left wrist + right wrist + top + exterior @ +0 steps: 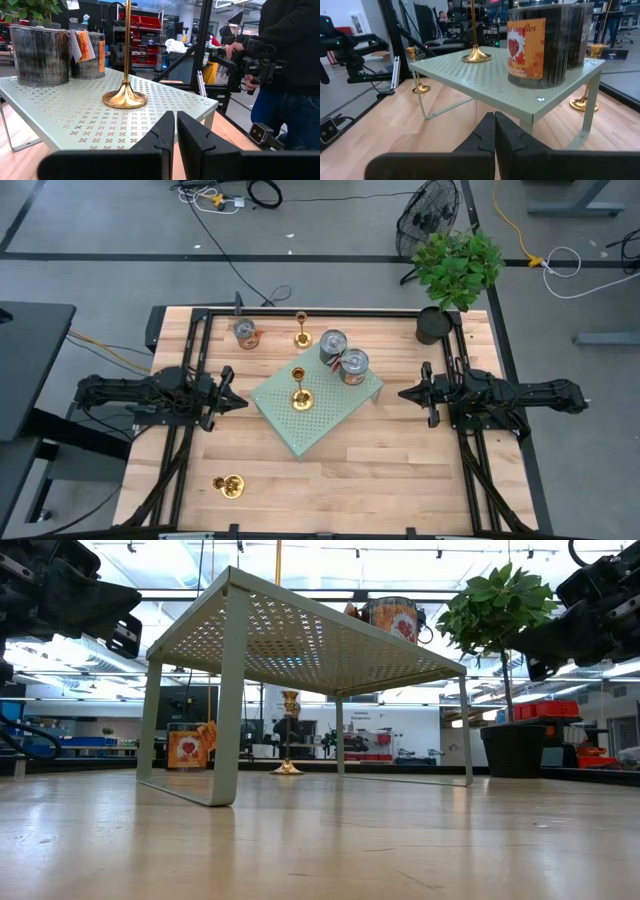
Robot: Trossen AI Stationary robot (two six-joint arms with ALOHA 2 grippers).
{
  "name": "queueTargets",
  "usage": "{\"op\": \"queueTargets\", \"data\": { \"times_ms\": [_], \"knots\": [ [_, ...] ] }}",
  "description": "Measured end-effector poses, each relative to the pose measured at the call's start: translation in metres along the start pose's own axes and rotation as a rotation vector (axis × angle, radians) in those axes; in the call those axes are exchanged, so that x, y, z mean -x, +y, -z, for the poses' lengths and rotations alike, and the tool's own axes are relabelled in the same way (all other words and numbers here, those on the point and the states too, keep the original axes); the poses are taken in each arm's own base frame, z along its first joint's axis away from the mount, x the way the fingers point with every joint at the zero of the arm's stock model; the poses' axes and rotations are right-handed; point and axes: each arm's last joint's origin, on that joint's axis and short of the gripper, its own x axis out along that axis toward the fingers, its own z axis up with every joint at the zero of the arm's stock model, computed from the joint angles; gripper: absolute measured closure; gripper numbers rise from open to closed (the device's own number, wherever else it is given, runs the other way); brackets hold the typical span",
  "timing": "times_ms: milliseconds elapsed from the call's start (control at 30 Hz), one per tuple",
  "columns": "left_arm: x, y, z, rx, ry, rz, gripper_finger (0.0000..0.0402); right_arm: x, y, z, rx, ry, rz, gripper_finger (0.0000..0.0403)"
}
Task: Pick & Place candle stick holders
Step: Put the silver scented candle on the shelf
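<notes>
Both jaws shut, empty: left gripper [240,402] and right gripper [402,393] flanking pale green perforated metal shelf [330,415]. Tall gold candle stick holder [299,392] upright on shelf; others on tabletop [400,480]. Risk: toppling thin stem, bumping labelled tin cans [344,358].

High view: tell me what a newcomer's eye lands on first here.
The pale green perforated shelf sits angled at the table's centre, with one gold candle stick holder upright on it beside two tin cans at its far corner. Another holder stands behind the shelf, and a third stands near the front left. The left end effector and right end effector, both shut, flank the shelf.
</notes>
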Motion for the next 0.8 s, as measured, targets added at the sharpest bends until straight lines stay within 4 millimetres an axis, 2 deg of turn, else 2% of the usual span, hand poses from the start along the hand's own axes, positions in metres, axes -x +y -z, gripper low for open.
{"op": "queueTargets", "data": {
  "times_ms": [800],
  "knots": [
    [0.0000,0.0000,0.0000,0.000,0.001,0.000,0.0376,0.0048,0.0006,-0.0057,0.002,-0.074,-0.007,0.0400]
  ]
}}
